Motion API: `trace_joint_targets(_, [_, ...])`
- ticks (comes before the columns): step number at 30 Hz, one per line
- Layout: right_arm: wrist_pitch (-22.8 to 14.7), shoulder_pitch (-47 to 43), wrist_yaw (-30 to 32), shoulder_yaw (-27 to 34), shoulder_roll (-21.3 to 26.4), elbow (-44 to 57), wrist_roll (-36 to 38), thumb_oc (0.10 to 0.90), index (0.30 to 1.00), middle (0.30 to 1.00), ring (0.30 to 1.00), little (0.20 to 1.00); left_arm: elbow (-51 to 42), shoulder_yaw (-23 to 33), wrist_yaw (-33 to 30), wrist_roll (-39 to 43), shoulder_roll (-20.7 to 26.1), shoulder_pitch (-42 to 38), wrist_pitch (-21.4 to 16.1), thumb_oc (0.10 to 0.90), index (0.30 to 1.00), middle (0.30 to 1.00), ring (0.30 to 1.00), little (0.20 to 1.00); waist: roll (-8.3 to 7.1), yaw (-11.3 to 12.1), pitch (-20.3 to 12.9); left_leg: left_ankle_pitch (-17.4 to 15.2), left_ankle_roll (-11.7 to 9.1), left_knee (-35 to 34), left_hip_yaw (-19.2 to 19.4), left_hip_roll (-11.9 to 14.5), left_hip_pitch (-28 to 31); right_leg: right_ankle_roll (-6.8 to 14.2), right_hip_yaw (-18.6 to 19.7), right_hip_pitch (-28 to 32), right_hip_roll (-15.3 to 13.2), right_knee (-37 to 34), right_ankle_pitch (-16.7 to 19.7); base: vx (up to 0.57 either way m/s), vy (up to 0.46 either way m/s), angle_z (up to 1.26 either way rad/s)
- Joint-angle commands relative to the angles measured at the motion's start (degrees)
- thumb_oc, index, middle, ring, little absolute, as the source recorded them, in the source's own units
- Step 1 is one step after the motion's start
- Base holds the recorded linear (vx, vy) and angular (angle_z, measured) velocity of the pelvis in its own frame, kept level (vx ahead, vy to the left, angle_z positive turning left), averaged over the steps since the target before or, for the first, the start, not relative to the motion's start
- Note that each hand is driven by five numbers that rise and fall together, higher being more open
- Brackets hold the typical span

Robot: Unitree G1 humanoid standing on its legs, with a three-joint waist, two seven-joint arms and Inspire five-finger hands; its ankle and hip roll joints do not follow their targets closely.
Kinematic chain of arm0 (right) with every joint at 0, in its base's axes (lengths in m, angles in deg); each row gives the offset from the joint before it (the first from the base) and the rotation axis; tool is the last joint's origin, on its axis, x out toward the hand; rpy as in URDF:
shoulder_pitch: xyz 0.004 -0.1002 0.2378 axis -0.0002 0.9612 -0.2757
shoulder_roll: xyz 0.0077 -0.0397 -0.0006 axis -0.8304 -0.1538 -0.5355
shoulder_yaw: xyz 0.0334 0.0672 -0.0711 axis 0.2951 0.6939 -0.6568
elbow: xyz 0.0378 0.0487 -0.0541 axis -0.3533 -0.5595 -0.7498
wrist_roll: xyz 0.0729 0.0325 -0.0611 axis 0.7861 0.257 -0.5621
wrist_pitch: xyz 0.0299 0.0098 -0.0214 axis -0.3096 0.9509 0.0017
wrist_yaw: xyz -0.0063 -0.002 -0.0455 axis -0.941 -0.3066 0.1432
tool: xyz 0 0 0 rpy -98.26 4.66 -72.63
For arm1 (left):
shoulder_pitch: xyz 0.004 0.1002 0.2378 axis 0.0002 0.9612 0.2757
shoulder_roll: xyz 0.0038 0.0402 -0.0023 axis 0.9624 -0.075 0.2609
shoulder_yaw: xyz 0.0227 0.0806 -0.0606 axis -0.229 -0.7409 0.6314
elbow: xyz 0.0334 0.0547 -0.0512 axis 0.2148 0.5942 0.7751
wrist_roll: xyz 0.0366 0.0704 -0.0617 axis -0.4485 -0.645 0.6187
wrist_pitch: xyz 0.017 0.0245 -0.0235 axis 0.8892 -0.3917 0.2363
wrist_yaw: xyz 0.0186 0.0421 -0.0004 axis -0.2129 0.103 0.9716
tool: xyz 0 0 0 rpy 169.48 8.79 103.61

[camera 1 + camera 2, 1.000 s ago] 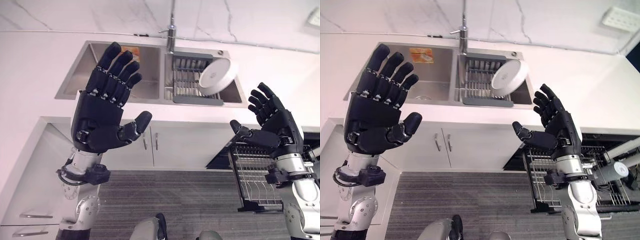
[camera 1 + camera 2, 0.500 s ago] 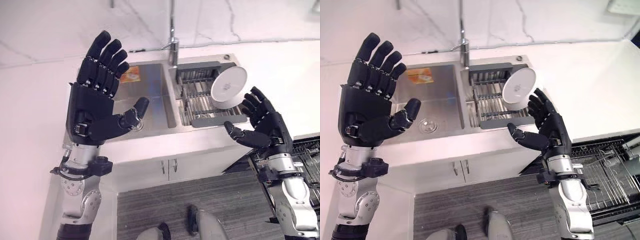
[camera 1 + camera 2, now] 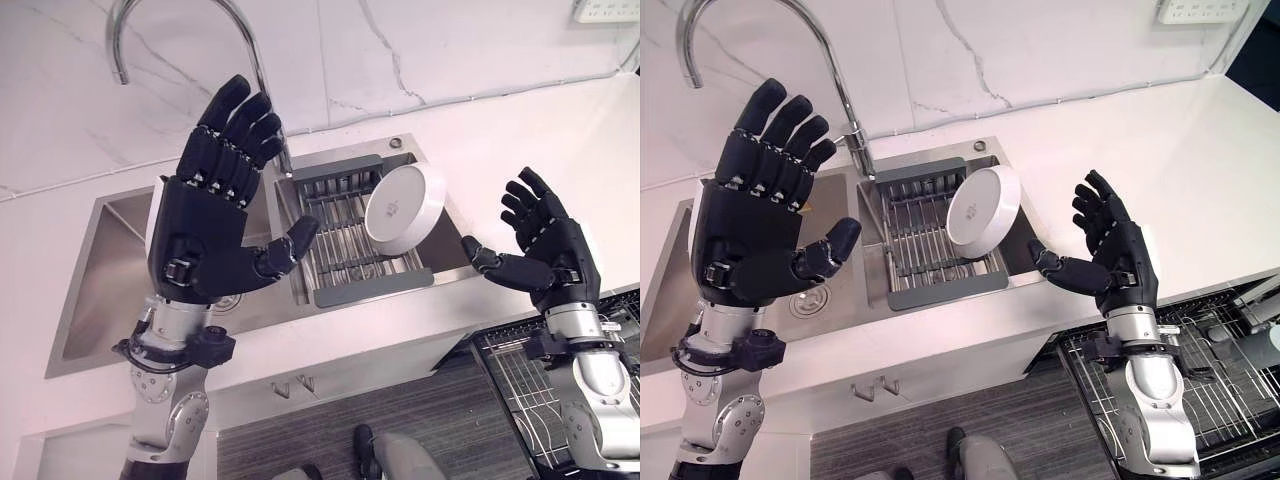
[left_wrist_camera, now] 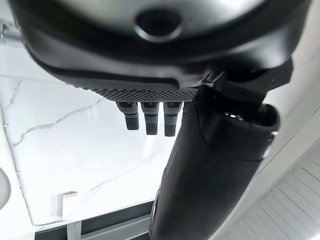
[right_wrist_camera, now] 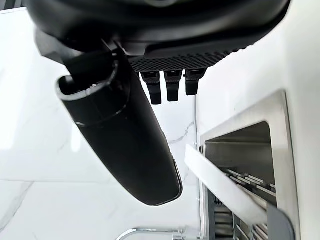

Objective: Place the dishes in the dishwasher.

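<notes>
White round dish (image 3: 403,207) leans tilted on edge in the grey metal drying rack (image 3: 350,240) inside the right basin of the steel double sink (image 3: 90,300). At nine o'clock of the dish, the left hand (image 3: 205,225) is raised with fingers spread, empty; at three o'clock, the right hand (image 3: 540,250) is likewise splayed, empty, above the black wire dishwasher rack (image 3: 525,385).

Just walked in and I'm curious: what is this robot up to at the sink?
Nothing is held yet. The left hand and the right hand are both raised, open and empty, above the counter. A white plate leans on edge in the drying rack inside the sink. The pulled-out dishwasher rack sits at lower right.
</notes>
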Motion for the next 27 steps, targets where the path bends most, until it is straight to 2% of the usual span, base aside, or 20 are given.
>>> trace_joint_targets(1, [-4.61, -3.83, -3.22, 3.11, 1.05, 6.48, 2.83, 0.8, 0.9, 0.9, 0.9, 0.9, -5.89, 2.39, 1.36, 1.08, 1.62, -1.37, -3.52, 0.8, 0.9, 0.9, 0.9, 0.9, -2.43, 1.74, -3.85, -4.42, 2.3, 6.09, -2.13, -4.18, -1.53, 10.62, 2.77, 7.68, -4.42, -7.69, -2.46, 0.05, 0.101, -0.08])
trace_joint_targets(2, [-4.37, -4.3, -3.42, 2.36, 0.69, 6.53, 2.42, 0.8, 0.9, 0.9, 0.9, 0.9, -6.18, 2.62, 1.51, 0.41, 1.39, -1.05, -3.28, 0.8, 0.9, 0.9, 0.9, 0.9, -1.34, 1.97, -3.53, -4.78, 3.09, 2.66, -4.22, -5.95, -0.96, 11.45, 3.32, 7.19, -3.25, -7.69, -1.81, 0.04, 0.172, -0.18])
trace_joint_targets(3, [-4.43, -5.02, -2.65, 1.5, 0.32, 6.2, 1.21, 0.8, 0.9, 0.9, 0.9, 0.9, -5.88, 2.44, 2.25, 0.78, 1.45, -1.47, -3.03, 0.8, 0.9, 0.9, 0.9, 0.9, -0.3, 1.37, -3.07, -5.45, 3.56, 2.66, -2.97, -4.98, -1.02, 12.07, 2.67, 6.61, -2.5, -7.69, -1.07, 0.03, 0.183, -0.24])
trace_joint_targets(6, [-4.67, -5.31, -3.29, 1.08, -0.69, 5.25, 2.45, 0.8, 0.9, 0.9, 0.9, 0.9, -4.9, 2.02, 2.31, -0.29, 1.8, -2.02, -3.84, 0.8, 0.9, 0.9, 0.9, 0.9, 0.53, 0.88, -2.95, -6.28, 3.57, 2.66, -3.78, -4.22, -1.4, 12.71, 1.67, 5.87, -1.91, -7.69, -0.57, 0.0, 0.138, 0.01])
trace_joint_targets(8, [-3.56, -4.14, -4.84, 2.1, -1.05, 5.67, 5.91, 0.8, 0.9, 0.9, 0.9, 0.9, -5.37, 2.06, 2.53, 0.38, 2.06, -2.0, -3.77, 0.8, 0.9, 0.9, 0.9, 0.9, 0.62, 0.46, -3.2, -6.51, 4.09, 2.66, -3.3, -3.94, -1.77, 13.13, 1.06, 5.46, -1.84, -7.69, -0.34, 0.0, 0.162, 0.06])
trace_joint_targets(10, [-2.78, -3.85, -5.37, 1.77, -2.22, 5.66, 6.03, 0.8, 0.9, 0.9, 0.9, 0.9, -5.61, 1.55, 2.25, -0.6, 2.03, -2.58, -3.48, 0.8, 0.9, 0.9, 0.9, 0.9, 0.87, 0.25, -3.35, -6.58, 4.29, 2.66, -3.94, -3.94, -2.2, 13.47, 0.94, 5.32, -1.43, -7.69, 0.05, 0.02, 0.17, 0.09])
trace_joint_targets(13, [0.17, -4.66, -3.1, 0.83, -3.13, 4.68, 9.49, 0.8, 0.9, 0.9, 0.9, 0.9, -5.21, -0.13, 0.74, -3.14, 2.56, -4.06, -3.12, 0.8, 0.9, 0.9, 0.9, 0.9, 0.83, 0.26, -3.66, -6.95, 4.93, 2.66, -3.13, -3.7, -2.29, 13.86, -0.44, 5.52, -1.96, -7.69, 0.6, 0.03, 0.12, 0.03])
trace_joint_targets(18, [0.37, -5.96, 0.41, -0.3, -4.15, 2.17, 9.97, 0.8, 0.9, 0.9, 0.9, 0.9, -4.06, -1.58, -1.38, -4.01, 3.54, -5.58, -2.52, 0.8, 0.9, 0.9, 0.9, 0.9, 0.56, 0.69, -3.77, -7.35, 5.62, 2.66, -2.4, -3.4, -2.23, 14.06, -1.46, 5.79, -2.57, -7.69, 0.79, 0.01, 0.044, 0.08])
trace_joint_targets(22, [1.55, -6.24, 5.74, -0.04, -4.49, -0.15, 9.16, 0.8, 0.9, 0.9, 0.9, 0.9, -3.66, -2.04, -2.52, -3.98, 3.94, -5.56, -2.57, 0.8, 0.9, 0.9, 0.9, 0.9, 0.42, 0.7, -3.82, -7.64, 6.16, 2.66, -1.62, -3.25, -1.82, 14.13, -1.32, 6.06, -2.61, -7.69, 0.51, 0.01, 0.006, 0.01])
trace_joint_targets(27, [1.62, -6.31, 8.51, -0.12, -4.88, -1.34, 9.22, 0.8, 0.9, 0.9, 0.9, 0.9, -3.43, -2.63, -3.44, -4.22, 4.49, -5.8, -2.58, 0.8, 0.9, 0.9, 0.9, 0.9, 0.34, 0.7, -3.86, -7.79, 6.51, 2.66, -1.11, -3.18, -1.34, 14.15, -0.87, 6.61, -2.47, -7.69, 0.31, 0.01, 0.003, -0.05])
